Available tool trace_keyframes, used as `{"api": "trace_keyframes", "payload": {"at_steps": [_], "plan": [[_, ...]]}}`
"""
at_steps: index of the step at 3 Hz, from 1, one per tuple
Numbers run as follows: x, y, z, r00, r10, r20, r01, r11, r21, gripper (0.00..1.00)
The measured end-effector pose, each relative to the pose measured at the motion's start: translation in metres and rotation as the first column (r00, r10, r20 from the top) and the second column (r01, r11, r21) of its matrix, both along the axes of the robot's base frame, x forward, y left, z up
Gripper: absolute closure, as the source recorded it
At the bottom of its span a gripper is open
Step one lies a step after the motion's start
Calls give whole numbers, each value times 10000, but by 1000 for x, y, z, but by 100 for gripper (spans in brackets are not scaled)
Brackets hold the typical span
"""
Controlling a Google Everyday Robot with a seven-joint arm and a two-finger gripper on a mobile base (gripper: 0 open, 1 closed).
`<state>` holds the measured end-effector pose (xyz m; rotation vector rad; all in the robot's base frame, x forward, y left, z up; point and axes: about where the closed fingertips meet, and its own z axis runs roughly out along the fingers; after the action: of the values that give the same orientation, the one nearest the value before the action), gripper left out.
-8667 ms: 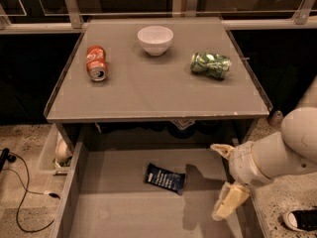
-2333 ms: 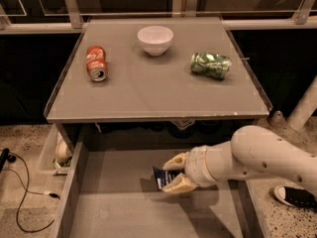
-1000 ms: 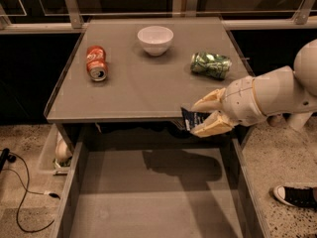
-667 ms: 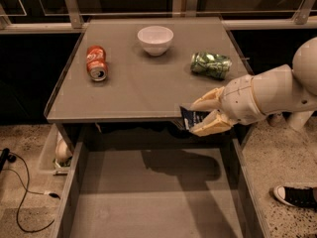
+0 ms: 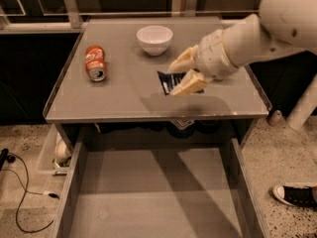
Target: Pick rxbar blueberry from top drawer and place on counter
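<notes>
My gripper (image 5: 181, 76) is over the middle right of the grey counter (image 5: 119, 98), shut on the rxbar blueberry (image 5: 170, 82), a dark navy wrapper with white lettering. The bar hangs just above the counter top, casting a shadow below it. The top drawer (image 5: 153, 192) is pulled open below the counter's front edge, its grey bottom bare. My white arm reaches in from the upper right and hides the counter's right part.
A red soda can (image 5: 95, 63) lies on its side at the counter's left. A white bowl (image 5: 154, 39) stands at the back middle. A shoe (image 5: 296, 195) is on the floor at right, a cable (image 5: 22, 192) at left.
My gripper lifted the rxbar out of the drawer, then carried it up and back over the counter top. The green can is now hidden behind my arm.
</notes>
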<state>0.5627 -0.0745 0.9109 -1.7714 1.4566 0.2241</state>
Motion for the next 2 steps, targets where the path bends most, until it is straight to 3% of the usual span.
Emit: {"api": "trace_keyframes", "payload": {"at_steps": [1, 2], "plan": [[42, 24, 18, 9970, 648, 424, -652, 9978, 74, 100], [83, 34, 13, 9964, 748, 394, -761, 9965, 339, 100]]}}
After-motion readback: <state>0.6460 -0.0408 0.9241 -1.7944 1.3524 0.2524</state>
